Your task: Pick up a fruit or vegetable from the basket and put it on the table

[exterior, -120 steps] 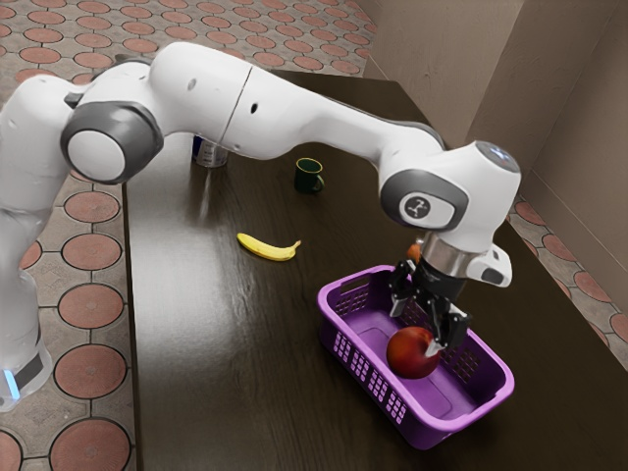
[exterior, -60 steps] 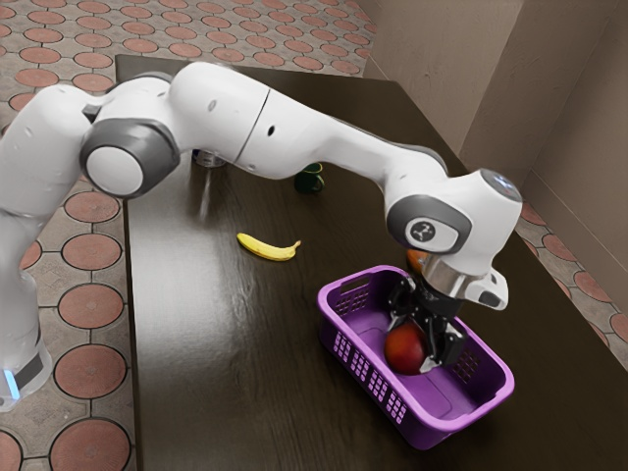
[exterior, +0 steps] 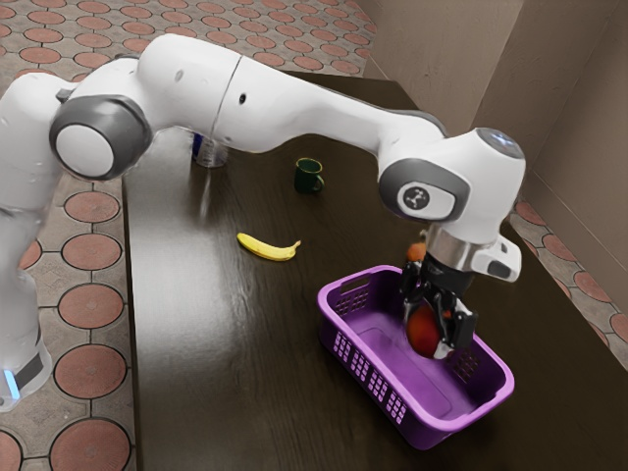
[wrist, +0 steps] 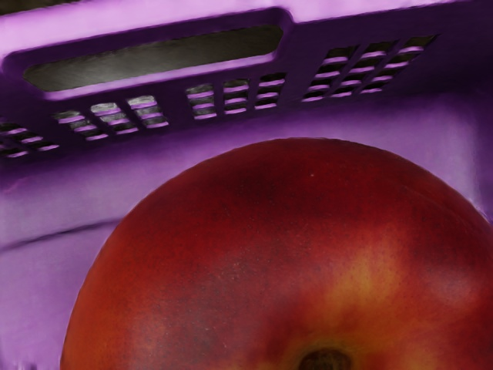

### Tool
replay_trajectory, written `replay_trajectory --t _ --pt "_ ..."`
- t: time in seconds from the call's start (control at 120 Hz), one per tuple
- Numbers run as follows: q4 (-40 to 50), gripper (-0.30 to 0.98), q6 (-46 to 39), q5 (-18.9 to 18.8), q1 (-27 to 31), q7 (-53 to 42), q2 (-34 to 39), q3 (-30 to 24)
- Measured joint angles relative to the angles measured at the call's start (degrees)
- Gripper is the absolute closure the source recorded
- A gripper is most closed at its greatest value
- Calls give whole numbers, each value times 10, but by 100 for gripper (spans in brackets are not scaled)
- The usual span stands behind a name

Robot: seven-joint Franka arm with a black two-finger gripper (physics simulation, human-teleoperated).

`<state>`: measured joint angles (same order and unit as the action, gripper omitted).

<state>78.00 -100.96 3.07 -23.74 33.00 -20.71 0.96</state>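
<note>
Counter (exterior: 206, 373) with a basket (exterior: 432, 432) toward the exterior view's right. Over the basket's floor, a fruit (exterior: 422, 332) is between the two jaws of the gripper (exterior: 428, 329). A second fruit (exterior: 416, 253) is just behind the basket. To the basket's left lies a banana (exterior: 267, 248); behind that, a mug (exterior: 308, 177); farther left and back, a can (exterior: 211, 154), partly hidden by the arm (exterior: 304, 113).

A red-orange fruit (wrist: 254, 254), stem hollow visible; behind it, the purple basket's slotted wall (wrist: 177, 146).
</note>
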Motion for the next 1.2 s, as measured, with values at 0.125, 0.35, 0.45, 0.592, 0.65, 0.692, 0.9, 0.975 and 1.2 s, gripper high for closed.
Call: replay_trajectory --t 0.125,0.35,0.45,0.592,0.65,0.692,0.9,0.975,1.2 --pt "1 40 11 0 -39 -2 51 2" --pt "5 37 27 -2 -94 -6 83 3" --pt "3 34 29 1 -116 -11 74 1" --pt "2 36 31 3 -153 -16 65 0" --pt "2 39 32 4 -167 -18 62 0" --pt "2 39 33 4 -175 -19 60 0" --pt "3 30 35 3 -188 -24 59 0" --pt "4 16 34 7 -191 -26 59 0" --pt "5 3 31 12 -191 -32 58 0"
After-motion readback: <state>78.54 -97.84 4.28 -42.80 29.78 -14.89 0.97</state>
